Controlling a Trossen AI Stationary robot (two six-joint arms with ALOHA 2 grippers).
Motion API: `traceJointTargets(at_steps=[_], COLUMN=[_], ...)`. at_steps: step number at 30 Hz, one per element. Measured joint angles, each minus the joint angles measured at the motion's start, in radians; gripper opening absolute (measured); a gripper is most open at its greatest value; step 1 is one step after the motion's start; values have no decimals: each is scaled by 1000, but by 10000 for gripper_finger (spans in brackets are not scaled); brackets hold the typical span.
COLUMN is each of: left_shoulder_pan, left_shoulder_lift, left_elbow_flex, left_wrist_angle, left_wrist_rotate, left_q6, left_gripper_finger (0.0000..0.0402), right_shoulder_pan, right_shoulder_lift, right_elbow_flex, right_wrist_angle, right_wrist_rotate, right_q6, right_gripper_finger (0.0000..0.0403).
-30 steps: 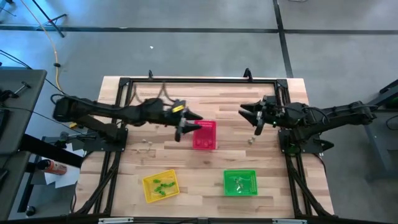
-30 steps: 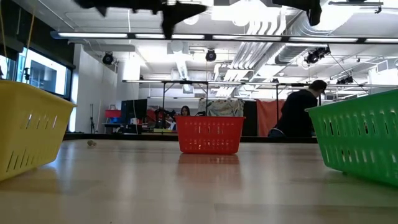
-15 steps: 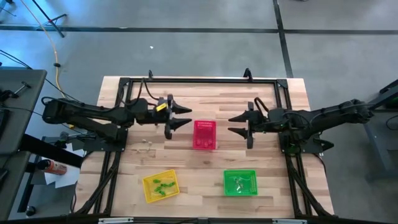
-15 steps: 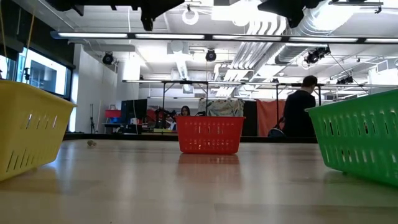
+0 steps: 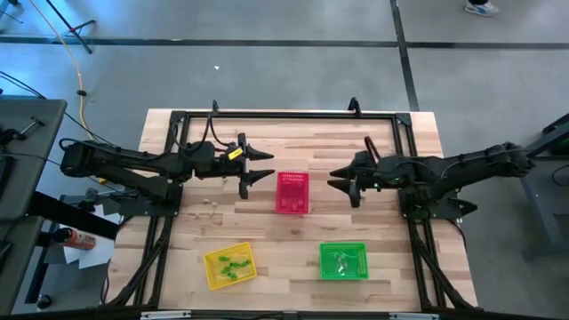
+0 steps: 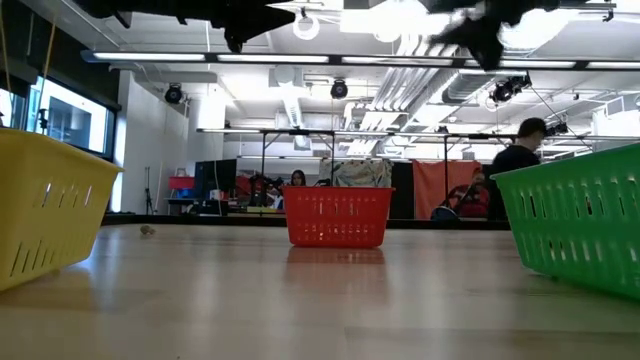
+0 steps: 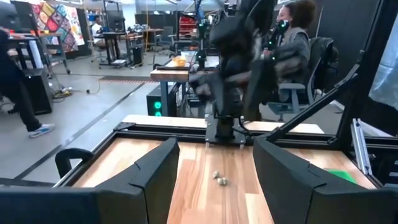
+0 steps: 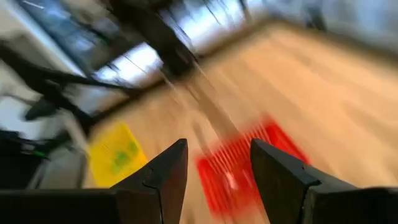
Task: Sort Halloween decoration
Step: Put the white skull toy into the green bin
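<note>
Both grippers hang open and empty above the table, one on each side of the pink-red basket [image 5: 292, 192]. My left gripper [image 5: 264, 167] is to the basket's left, my right gripper [image 5: 340, 180] to its right. They point at each other. A few pale trinkets [image 5: 210, 204] lie loose on the wood at the left. Two more trinkets [image 7: 219, 179] show on the table between my left fingers in the left wrist view. Green trinkets [image 5: 231, 264] lie in the yellow basket [image 5: 213, 276]. Small pieces [image 5: 342, 261] lie in the green basket [image 5: 358, 272].
A black frame [image 5: 284, 114] runs around the tabletop, along the far edge and both sides. The yellow and green baskets stand near the front edge, with bare wood between them. In the low view a small trinket [image 6: 147, 230] lies far left. People are in the room behind.
My left gripper has drawn back from the pink-red basket's left rim toward the table's left edge and has rolled about its own axis. My right gripper has sunk, tipped downward and shifted a little toward the basket. The baskets and trinkets have stayed where they were.
</note>
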Motion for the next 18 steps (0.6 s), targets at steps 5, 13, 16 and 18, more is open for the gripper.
traceJointTargets(at_steps=[5, 13, 16, 18], left_shoulder_pan=[0, 0, 0, 0], left_shoulder_lift=[0, 0, 0, 0], left_elbow_flex=[0, 0, 0, 0], left_wrist_angle=[-4, -18, -22, -23], left_wrist_rotate=[-4, -20, -22, -23], left_q6=[-2, -2, -2, -9], left_gripper_finger=[195, 195, 195, 195], right_shoulder_pan=[-20, -36, -54, -67], right_shoulder_lift=[17, 121, 186, 237], right_elbow_flex=[0, -22, -42, -45], right_wrist_angle=[-414, -801, -777, -765], right_wrist_rotate=[-12, -176, -246, -266], right_q6=[320, 673, 731, 729], right_gripper_finger=[170, 170, 170, 170])
